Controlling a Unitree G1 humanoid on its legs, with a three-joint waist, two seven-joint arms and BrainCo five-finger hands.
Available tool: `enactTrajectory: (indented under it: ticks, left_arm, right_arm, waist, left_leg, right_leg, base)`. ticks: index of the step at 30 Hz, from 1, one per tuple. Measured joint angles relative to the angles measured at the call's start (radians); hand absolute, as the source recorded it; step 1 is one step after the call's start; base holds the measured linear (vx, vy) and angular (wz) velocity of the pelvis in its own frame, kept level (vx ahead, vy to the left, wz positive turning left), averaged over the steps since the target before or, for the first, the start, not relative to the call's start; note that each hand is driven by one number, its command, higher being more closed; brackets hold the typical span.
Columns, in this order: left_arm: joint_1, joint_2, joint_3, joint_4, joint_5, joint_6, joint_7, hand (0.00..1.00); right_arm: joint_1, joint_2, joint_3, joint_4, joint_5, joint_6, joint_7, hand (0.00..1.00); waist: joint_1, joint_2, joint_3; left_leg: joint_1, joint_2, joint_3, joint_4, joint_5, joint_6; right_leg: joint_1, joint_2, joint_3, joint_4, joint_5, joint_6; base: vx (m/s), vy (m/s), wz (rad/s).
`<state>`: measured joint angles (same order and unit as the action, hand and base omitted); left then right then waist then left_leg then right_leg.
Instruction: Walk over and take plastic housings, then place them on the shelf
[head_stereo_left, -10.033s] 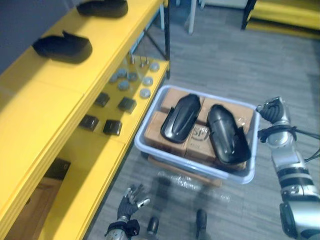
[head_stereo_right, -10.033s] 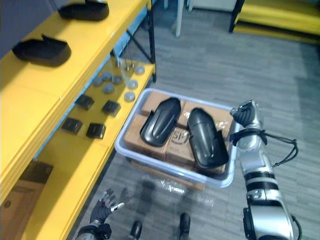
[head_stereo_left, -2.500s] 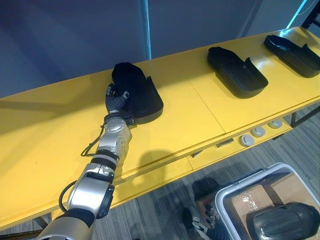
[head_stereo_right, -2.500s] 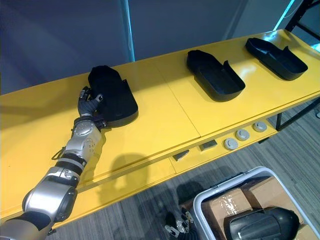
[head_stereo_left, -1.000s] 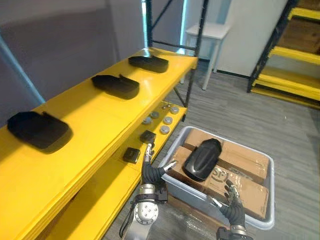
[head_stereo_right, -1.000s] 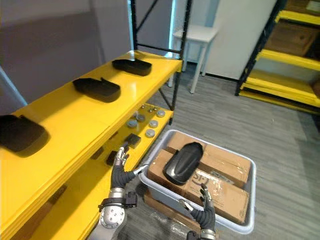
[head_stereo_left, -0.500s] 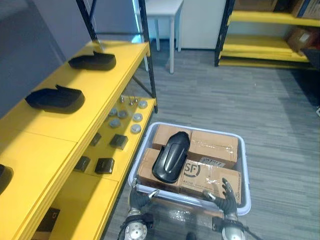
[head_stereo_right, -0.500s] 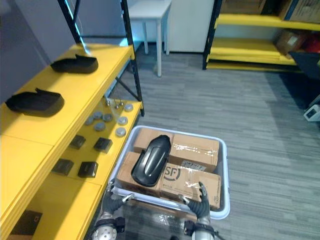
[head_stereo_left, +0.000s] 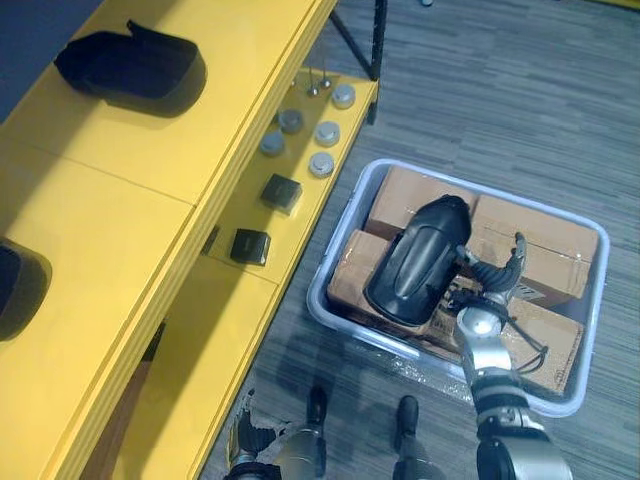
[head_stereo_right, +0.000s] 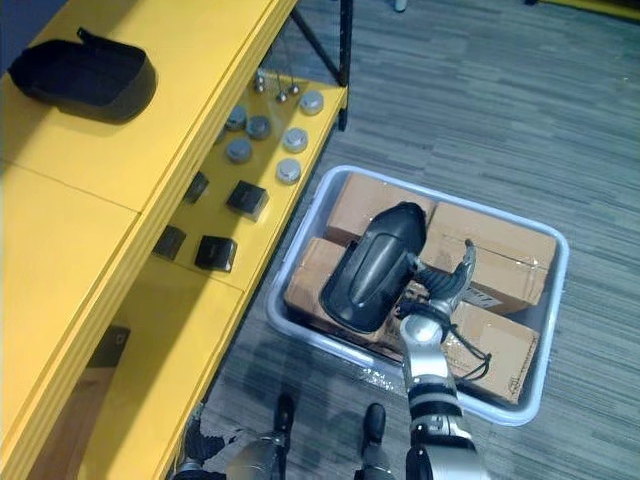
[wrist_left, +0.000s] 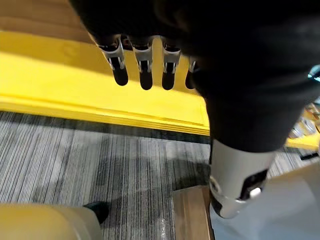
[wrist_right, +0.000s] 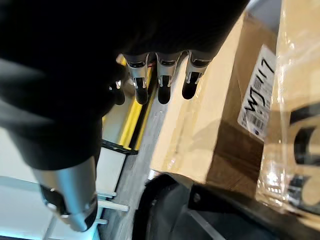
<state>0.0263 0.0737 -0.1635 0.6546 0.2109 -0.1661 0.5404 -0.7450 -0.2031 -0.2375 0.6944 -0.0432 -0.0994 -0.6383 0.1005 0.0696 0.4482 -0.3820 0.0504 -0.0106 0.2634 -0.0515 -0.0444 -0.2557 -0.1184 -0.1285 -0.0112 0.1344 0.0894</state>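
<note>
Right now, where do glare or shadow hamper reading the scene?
Right wrist view: glare on the taped cardboard box. Left eye view: soft sheen on the black housing. Left wrist view: dark shadow on the floor.

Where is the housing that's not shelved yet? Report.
In the eye views, the black housing lies on the cardboard boxes in the grey bin, right of the yellow shelf, the right hand beside it.

Yellow shelf (head_stereo_left: 120, 170), glossy black housing (head_stereo_left: 415, 262), brown boxes (head_stereo_left: 540, 245), pale grey bin (head_stereo_left: 340, 235); grey streaked floor (head_stereo_left: 500, 90), grey discs (head_stereo_left: 321, 164), black blocks (head_stereo_left: 250, 246)
</note>
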Motion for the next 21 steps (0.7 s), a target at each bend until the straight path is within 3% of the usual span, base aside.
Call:
enactTrajectory:
  ticks: [7,13,14,21]
  left_arm:
    - [-0.086,-0.004,0.026,0.09,-0.073,-0.006,-0.003,0.0]
    - [-0.118,-0.009,0.059,0.131,-0.152,0.006,-0.001,0.0]
    - [-0.121,-0.01,0.063,0.134,-0.16,0.011,0.0,0.0]
    - [-0.148,-0.007,0.107,0.17,-0.211,0.041,0.001,0.0]
  right_arm:
    - [-0.073,-0.014,0.005,0.148,0.042,0.039,0.009,0.0]
    - [-0.097,0.019,0.023,0.148,0.075,0.043,0.02,0.0]
    - [-0.097,0.022,0.023,0.145,0.075,0.043,0.021,1.0]
    - [-0.118,0.007,0.059,0.201,0.078,0.07,0.07,1.0]
  waist:
    - [0.021,0.004,0.019]
    - [0.025,0.003,0.023]
    - [0.025,0.003,0.023]
    - [0.02,-0.017,0.034]
  left_leg:
    - [-0.06,-0.001,-0.046,0.04,-0.003,0.003]
    - [-0.077,-0.001,-0.067,0.05,-0.003,0.003]
    - [-0.077,0.0,-0.067,0.05,-0.003,0.003]
    - [-0.057,0.013,-0.069,0.044,-0.001,-0.001]
  right_leg:
    - [-0.022,0.007,-0.03,0.003,0.002,0.001]
    - [-0.025,0.014,-0.047,0.003,0.001,0.001]
    - [-0.025,0.014,-0.047,0.003,0.001,0.001]
    - [-0.006,0.028,-0.045,0.002,0.001,0.0]
  base:
    - [-0.02,0.016,0.14]
    - [0.02,0.009,0.09]
    - [0.04,0.004,0.01]
    - [0.0,0.0,0.0]
